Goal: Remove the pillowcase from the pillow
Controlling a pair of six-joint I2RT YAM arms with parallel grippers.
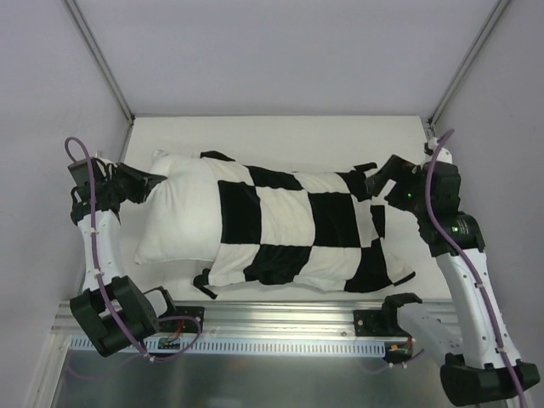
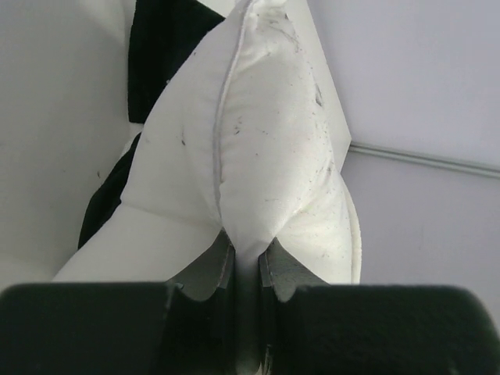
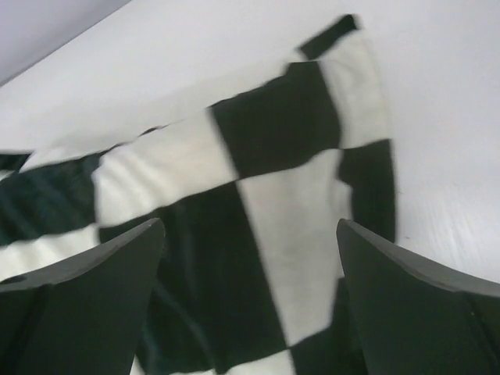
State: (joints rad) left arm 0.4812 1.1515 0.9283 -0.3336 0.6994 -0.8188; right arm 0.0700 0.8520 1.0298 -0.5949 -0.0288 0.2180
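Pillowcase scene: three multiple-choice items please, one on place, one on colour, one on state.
1. Where does the bare pillow show?
A) at the left arm's end
B) at the right arm's end
C) nowhere
2. The pillowcase squares are:
A) red and white
B) black and white
C) blue and grey
3. The right hand is:
A) shut on fabric
B) open above the pillowcase
C) out of view
Answers: A, the white cushion sticks out uncovered there; B, the checks are plain in the top view; B, its jaws stand wide apart, gripping nothing.
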